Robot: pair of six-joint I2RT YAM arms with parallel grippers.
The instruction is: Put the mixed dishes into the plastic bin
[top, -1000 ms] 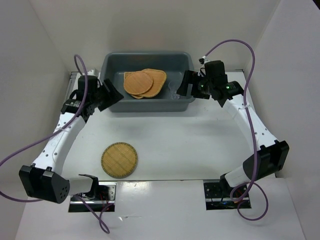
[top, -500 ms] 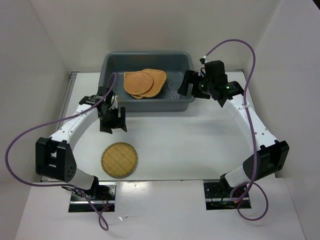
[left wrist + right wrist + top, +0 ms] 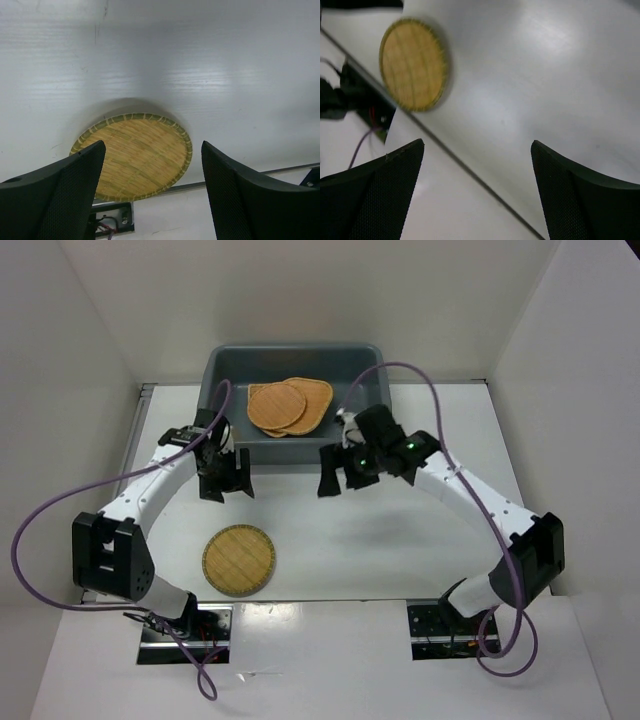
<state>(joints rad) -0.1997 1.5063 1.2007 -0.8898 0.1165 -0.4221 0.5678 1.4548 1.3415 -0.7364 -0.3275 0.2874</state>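
Top external view shows you one round woven tan wicker tray (image 3: 239, 560) on the white worktop (image 3: 400, 550), well apart from the dark grey rectangular plastic bin (image 3: 290, 348). Your left hand (image 3: 227, 488) is spread, empty, and apparently aimed at it. Your right hand (image 3: 340, 480) is also spread and empty.

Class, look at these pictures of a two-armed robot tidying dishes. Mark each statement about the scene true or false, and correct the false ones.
1. A round wicker tray lies on the table, outside the plastic bin. True.
2. The left gripper grips a tray. False: it is open and empty, above the table.
3. The stacked trays lie inside the plastic bin. True.
4. The right gripper is shut. False: its jaws stand open with nothing between them.
5. The round wicker tray lies beside the right arm's base. False: it lies on the left arm's side.
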